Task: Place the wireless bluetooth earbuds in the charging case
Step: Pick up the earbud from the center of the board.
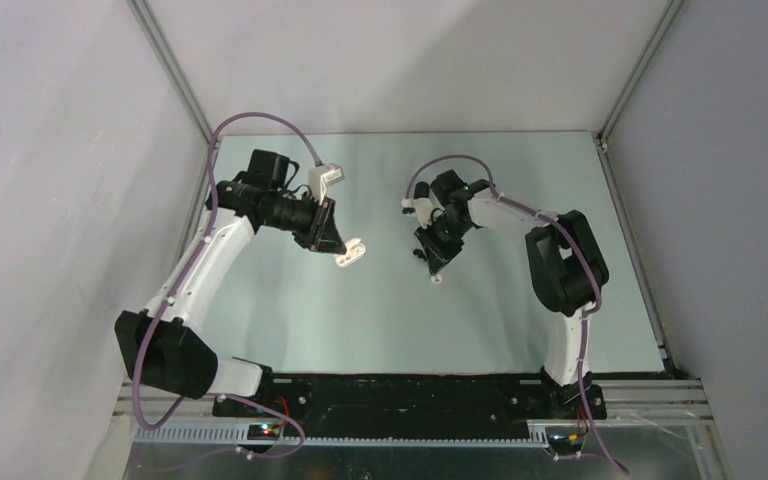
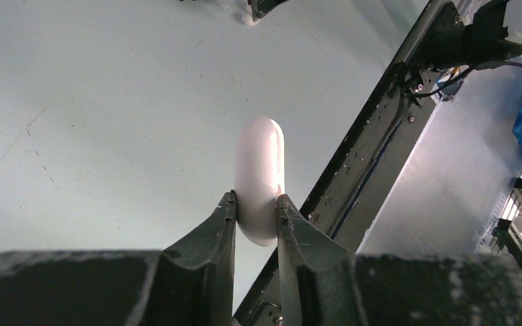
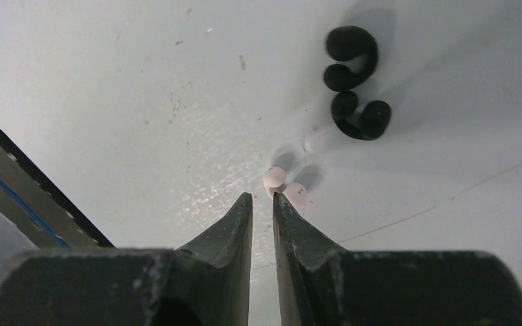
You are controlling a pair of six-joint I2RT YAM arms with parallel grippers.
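Note:
My left gripper is shut on a white oval charging case and holds it above the table; the left wrist view shows the case edge-on between both fingers. My right gripper hangs low over the table with its jaws a narrow gap apart and nothing between them. Two tiny white earbuds lie on the table just beyond its fingertips, one partly behind the right fingertip. Two black curled earbuds lie farther ahead.
The black base rail runs along the near table edge and shows in the left wrist view. Grey walls enclose the table on the left, back and right. A second, black case is in view behind the right gripper.

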